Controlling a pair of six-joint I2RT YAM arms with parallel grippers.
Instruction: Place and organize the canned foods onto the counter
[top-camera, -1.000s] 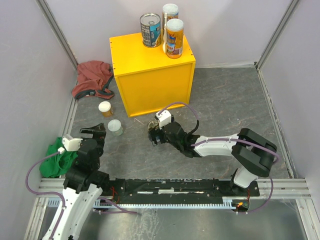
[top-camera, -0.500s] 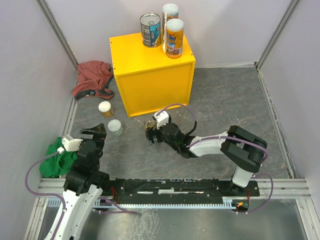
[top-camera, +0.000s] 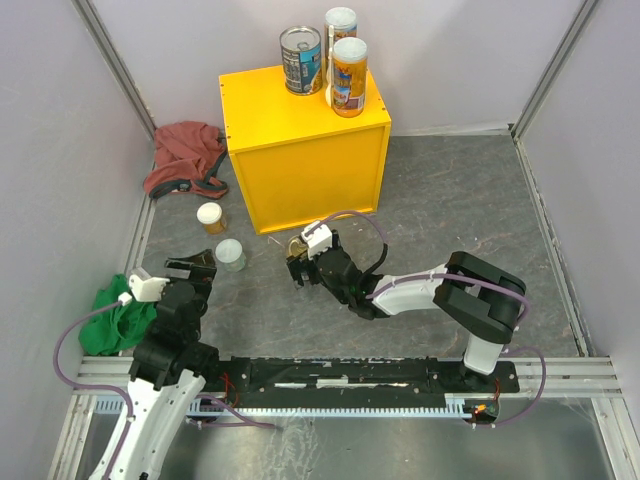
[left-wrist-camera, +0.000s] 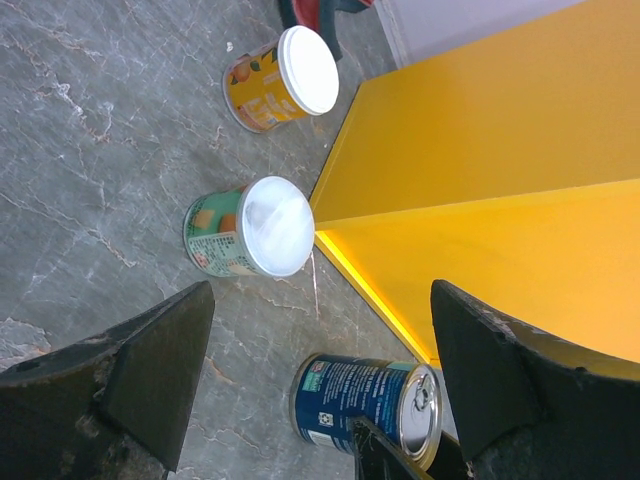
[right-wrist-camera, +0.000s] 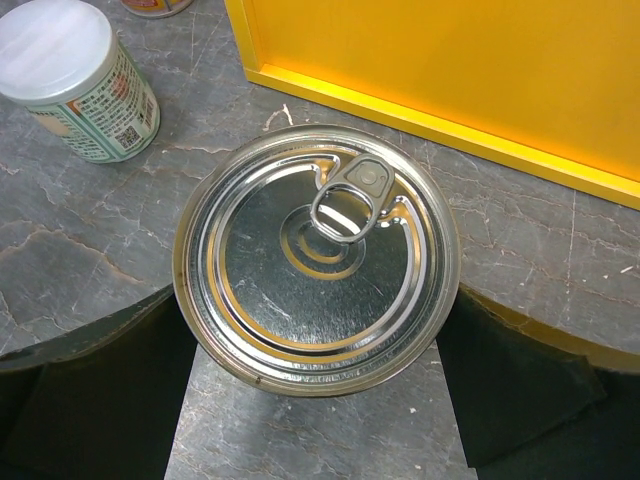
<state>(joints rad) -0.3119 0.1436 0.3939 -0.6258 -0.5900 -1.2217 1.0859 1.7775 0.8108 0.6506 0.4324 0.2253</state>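
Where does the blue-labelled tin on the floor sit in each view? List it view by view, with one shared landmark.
Top external: blue-labelled tin left of centre, on the floor before the yellow box, partly hidden.
Left wrist: bottom centre, silver top facing right.
Right wrist: fills the centre, seen from above.
Shared landmark: the yellow box, upper right in the wrist views.

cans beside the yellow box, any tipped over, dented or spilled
Nothing stands out. The silver-topped tin, the green-labelled can and the orange-labelled can all stand upright, lids intact, nothing spilled.
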